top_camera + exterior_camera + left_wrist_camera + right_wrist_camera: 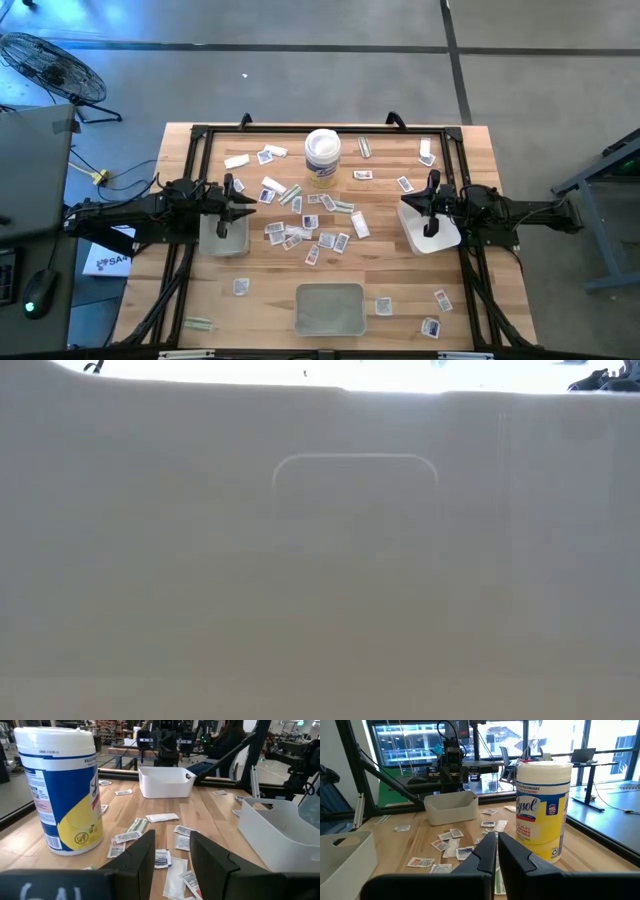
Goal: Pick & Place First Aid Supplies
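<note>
The packets (305, 215) lie scattered across the middle of the table (480, 150), near the tub (322, 157). The left hand (243, 200) hovers above a tray (224, 235), fingers spread, empty. The right hand (418, 202) is pressed together, empty.

packets (318, 232): white, blue/red print | tub (322, 156): white, yellow label | table (480, 160): pale wood

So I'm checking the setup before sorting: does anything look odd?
Yes: the first aid supplies lie scattered loose across the table, not in the trays, and the low view is blocked by a pale wall.
</note>
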`<state>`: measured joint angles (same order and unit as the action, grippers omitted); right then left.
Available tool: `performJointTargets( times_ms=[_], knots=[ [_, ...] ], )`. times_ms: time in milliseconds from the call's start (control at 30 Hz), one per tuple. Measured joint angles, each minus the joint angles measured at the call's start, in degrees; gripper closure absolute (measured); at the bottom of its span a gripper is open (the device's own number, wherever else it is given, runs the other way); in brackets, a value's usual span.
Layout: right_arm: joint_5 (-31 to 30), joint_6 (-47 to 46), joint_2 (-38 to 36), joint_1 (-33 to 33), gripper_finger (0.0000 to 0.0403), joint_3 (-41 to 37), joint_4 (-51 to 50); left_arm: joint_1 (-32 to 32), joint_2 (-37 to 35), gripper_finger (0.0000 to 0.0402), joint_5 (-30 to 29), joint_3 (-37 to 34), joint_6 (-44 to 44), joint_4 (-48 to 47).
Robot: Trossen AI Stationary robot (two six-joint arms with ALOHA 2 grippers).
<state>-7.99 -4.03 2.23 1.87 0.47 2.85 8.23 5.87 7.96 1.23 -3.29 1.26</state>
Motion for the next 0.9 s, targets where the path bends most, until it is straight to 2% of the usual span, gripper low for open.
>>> performJointTargets(
  times_ms=[433,833,900],
  knots=[
    [-0.9,2.4,0.0,0.0,0.0391,0.0,1.1,0.0,0.0,0.0282,-0.1,0.0,0.0,0.1],
    [-1.6,8.1,0.0,0.0,0.0391,0.0,16.7,0.0,0.0,0.0282,-0.2,0.0,0.0,0.1],
    [-3.4,10.0,0.0,0.0,0.0391,0.0,18.8,0.0,0.0,0.0282,-0.1,0.0,0.0,0.1]
  ],
)
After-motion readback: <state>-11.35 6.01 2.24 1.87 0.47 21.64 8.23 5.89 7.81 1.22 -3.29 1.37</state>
